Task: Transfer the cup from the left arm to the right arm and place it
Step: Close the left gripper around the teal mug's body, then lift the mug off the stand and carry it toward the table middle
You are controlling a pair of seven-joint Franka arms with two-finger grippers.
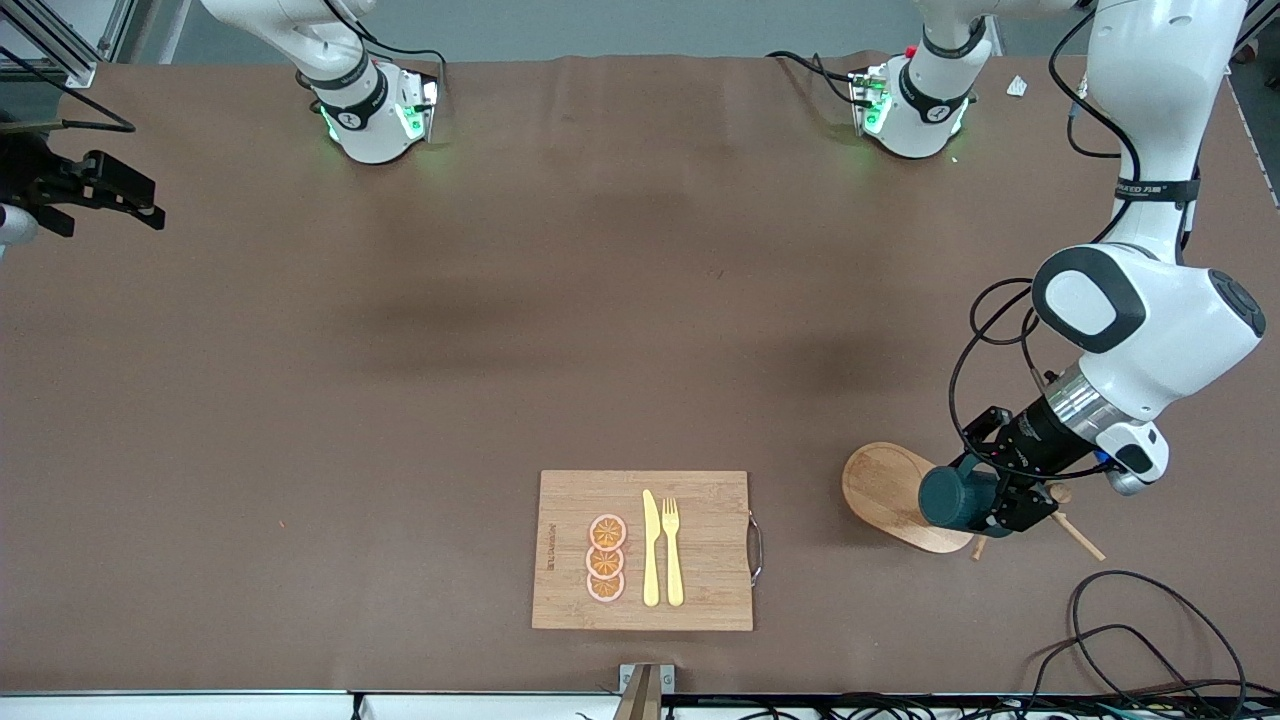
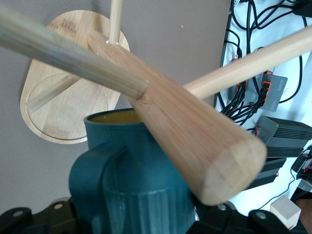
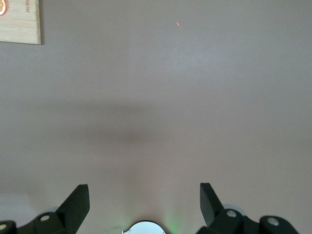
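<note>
The dark teal cup [image 1: 955,498] lies on its side in my left gripper [image 1: 1000,497], over the oval base of the wooden peg rack [image 1: 888,492] near the left arm's end of the table. In the left wrist view the cup [image 2: 131,180] fills the space between the jaws, with its tan inside just showing at the rim. The rack's thick post [image 2: 185,131] and thin pegs cross close over it. My left gripper [image 2: 141,225] is shut on the cup. My right gripper [image 1: 110,195] hangs open and empty over bare table at the right arm's end; its fingertips [image 3: 78,200] stand wide apart.
A wooden cutting board [image 1: 700,600] with three orange slices [image 1: 606,558], a yellow knife [image 1: 650,548] and a yellow fork [image 1: 672,550] lies near the front camera at the table's middle. Black cables [image 1: 1130,640] lie near the front edge at the left arm's end.
</note>
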